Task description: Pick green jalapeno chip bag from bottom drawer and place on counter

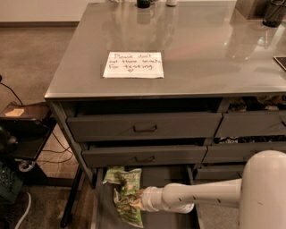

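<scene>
The bottom drawer (102, 210) is pulled open under the cabinet. On its floor lies the green jalapeno chip bag (127, 209), crinkled, with tan and light-green print. My gripper (136, 201) reaches in from the right at the end of the white arm (201, 196), and its tip is against the bag's right edge. The tip is in view. A paler green, similar bag (117, 174) lies just behind, near the drawer's back. The counter (192, 49) is the glossy grey top above, with a white handwritten note (133, 65).
Two shallower grey drawers with pull handles (145, 129) sit slightly open above the bottom drawer. More drawers with snacks are at the right (254, 105). Dark items stand at the counter's far edge (273, 12). A black stand and cables are on the floor at left (24, 134).
</scene>
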`<state>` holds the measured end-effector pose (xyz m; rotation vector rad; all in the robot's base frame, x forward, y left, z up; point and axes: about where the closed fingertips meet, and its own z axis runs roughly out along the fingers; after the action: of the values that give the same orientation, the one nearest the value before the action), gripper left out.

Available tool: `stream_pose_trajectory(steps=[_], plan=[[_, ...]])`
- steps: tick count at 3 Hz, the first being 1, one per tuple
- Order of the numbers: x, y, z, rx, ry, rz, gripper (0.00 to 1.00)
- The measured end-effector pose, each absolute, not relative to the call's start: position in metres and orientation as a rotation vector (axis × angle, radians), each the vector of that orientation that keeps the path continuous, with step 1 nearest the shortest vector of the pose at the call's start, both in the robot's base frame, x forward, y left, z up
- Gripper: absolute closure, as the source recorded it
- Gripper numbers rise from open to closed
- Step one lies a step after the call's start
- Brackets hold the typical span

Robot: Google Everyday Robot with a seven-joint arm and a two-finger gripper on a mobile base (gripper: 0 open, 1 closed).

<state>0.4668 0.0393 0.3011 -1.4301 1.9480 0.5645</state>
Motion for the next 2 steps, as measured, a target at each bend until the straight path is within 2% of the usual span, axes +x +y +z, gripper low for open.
stream_pose_trajectory(steps=[1,2], plan=[[0.453,0.035,0.319,-1.433,1.942,0.550,0.84],[0.448,0.025,0.353,-1.404,1.901,0.490,1.00]])
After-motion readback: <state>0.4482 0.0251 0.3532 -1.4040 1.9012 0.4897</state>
